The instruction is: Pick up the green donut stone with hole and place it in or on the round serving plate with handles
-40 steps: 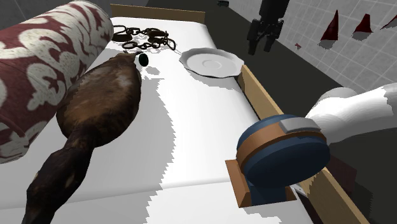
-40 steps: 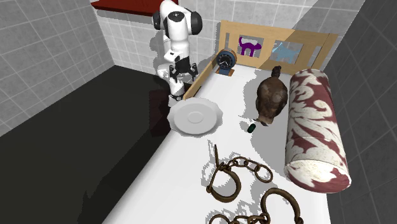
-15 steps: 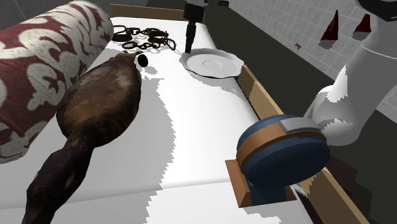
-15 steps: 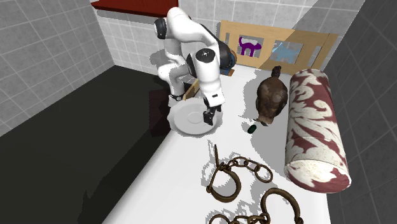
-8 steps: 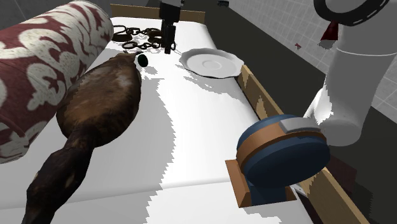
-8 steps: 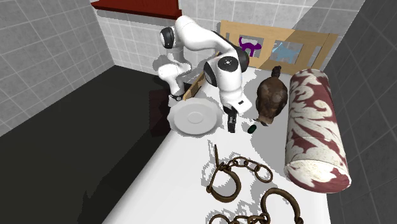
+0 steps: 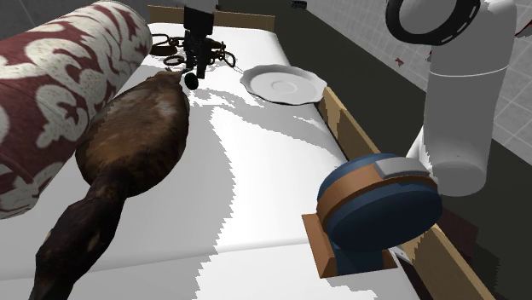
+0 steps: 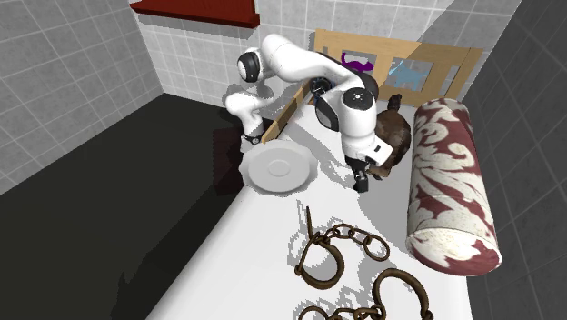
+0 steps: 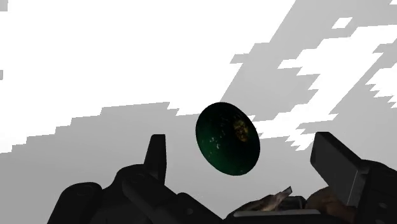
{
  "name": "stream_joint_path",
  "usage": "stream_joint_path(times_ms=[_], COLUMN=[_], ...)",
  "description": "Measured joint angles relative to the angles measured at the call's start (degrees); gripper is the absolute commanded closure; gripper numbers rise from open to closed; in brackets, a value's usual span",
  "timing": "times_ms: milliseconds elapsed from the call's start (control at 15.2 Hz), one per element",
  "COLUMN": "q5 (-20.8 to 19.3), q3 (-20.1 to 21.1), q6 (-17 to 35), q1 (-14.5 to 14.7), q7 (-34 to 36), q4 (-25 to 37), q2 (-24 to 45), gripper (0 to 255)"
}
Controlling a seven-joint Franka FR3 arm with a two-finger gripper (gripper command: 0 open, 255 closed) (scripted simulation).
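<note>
Moved: tool (image 7: 199,66), swung from beyond side rail across to stone (image 9: 227,138).
Tool state: released, fingers standing either side of stone, no contact.
Stone: on bed (image 7: 273,170), near chains (image 7: 167,43).
Meaning: approach looks finished; clenching likely next.

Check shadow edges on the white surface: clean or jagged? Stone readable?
Shoulder view: shadow edges on the white surface are jagged, stair-stepped. Wrist view: same blocky grey patches; the stone reads dim, dark green with faint speckles.
</note>
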Motion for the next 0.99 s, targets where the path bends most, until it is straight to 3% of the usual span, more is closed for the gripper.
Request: stream_joint_path(times_ms=[330,792,858,990], q5=[0.1,0.1,0.1,0.1], q3=[0.2,0.3,0.3,0.3], q6=[3.5,4.1,4.1,4.1], q1=[0.5,0.6,0.6,0.6], q7=[-0.5,-0.5,-0.5,-0.5], q4=[-3.2,-3.7,-3.7,-3.6], q2=[0.3,0.4,0.4,0.3], gripper=[0,0,255,255])
